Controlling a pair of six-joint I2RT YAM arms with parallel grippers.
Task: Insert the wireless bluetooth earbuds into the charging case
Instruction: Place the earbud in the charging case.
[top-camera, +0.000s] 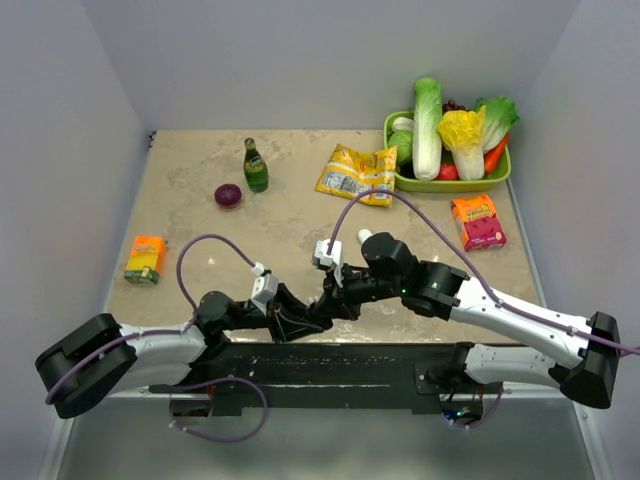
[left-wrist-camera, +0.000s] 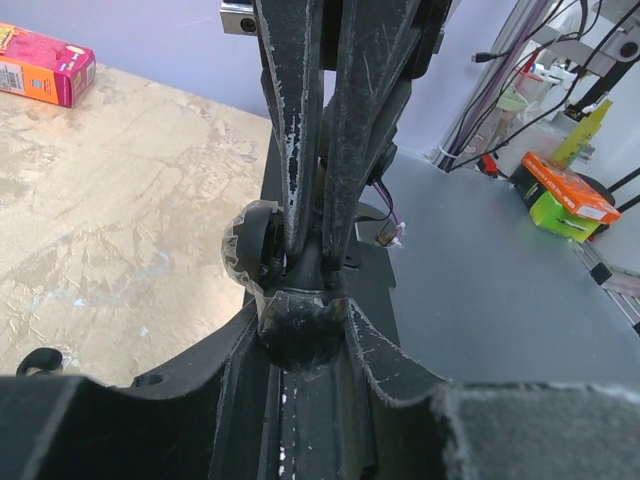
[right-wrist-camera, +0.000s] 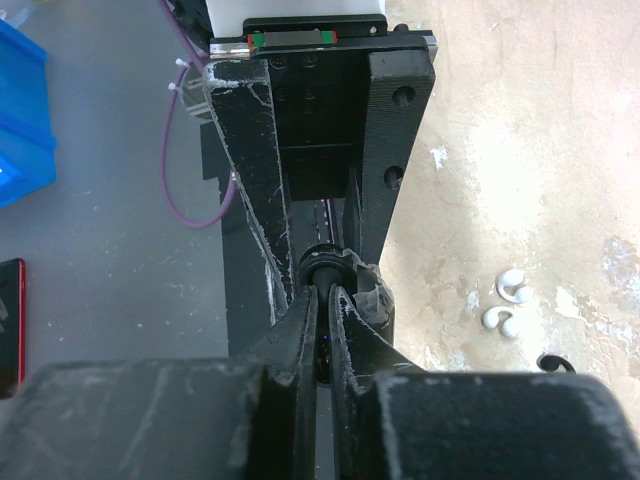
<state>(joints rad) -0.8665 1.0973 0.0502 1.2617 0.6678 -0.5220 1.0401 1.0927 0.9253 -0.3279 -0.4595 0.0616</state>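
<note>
Worktop (top-camera: 290, 215), near edge: left claw (left-wrist-camera: 303, 300) clamped on dark lump (left-wrist-camera: 295, 335); right claw (right-wrist-camera: 322, 297) closed, tips touching it. Just beyond: two earbuds (right-wrist-camera: 510, 285), loose. Farther: white oval, probably case (top-camera: 365, 237). Advice: free claws, pinch one earbud lightly, steady case.

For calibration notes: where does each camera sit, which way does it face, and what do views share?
Top external: above, behind the bases, looking down on the beige marbled table; both arms show, left claw facing right claw.
Left wrist: faces rightward along its own fingers at the right claw.
Right wrist: faces leftward past its fingers at the left claw and two tiny glossy white earbuds.
Shared: top and left wrist both show the pink-and-orange cardboard box.
</note>
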